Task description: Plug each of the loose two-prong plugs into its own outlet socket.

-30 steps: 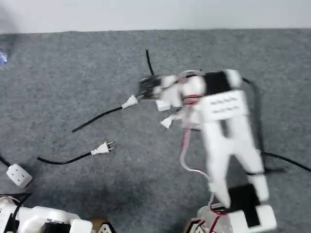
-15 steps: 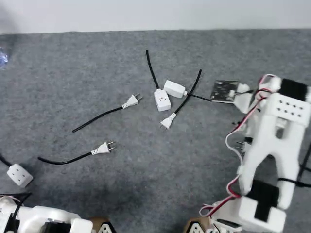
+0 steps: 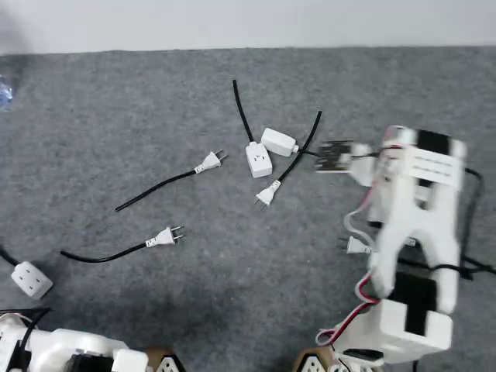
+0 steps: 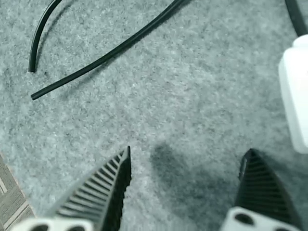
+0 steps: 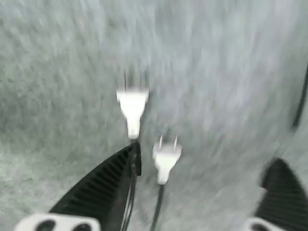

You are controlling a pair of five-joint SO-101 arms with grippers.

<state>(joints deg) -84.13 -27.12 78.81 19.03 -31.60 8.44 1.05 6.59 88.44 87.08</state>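
Observation:
Three white two-prong plugs on black cords lie on the grey carpet: one (image 3: pixel 208 162) left of centre, one (image 3: pixel 165 235) nearer the front, one (image 3: pixel 266 194) in the middle. Two white outlet sockets (image 3: pixel 258 158) (image 3: pixel 279 142) sit together at the centre, and a third socket (image 3: pixel 31 279) lies front left. My right gripper (image 3: pixel 335 157) hovers right of the paired sockets. It is open (image 5: pixel 202 185), with two plugs (image 5: pixel 132 108) (image 5: pixel 166 156) on the carpet ahead of it. My left gripper (image 4: pixel 185 178) is open over bare carpet beside a white socket (image 4: pixel 296 96).
Loose black cords (image 3: pixel 242 108) (image 4: pixel 106 57) trail across the carpet. The left arm's base (image 3: pixel 62 349) sits at the front left corner. A small white connector (image 3: pixel 355 245) lies beside the right arm. A pale wall edge runs along the back.
The right arm pulled away from over the paired sockets to the right, uncovering them, then swung back a little to the left. The plugs and sockets stayed put.

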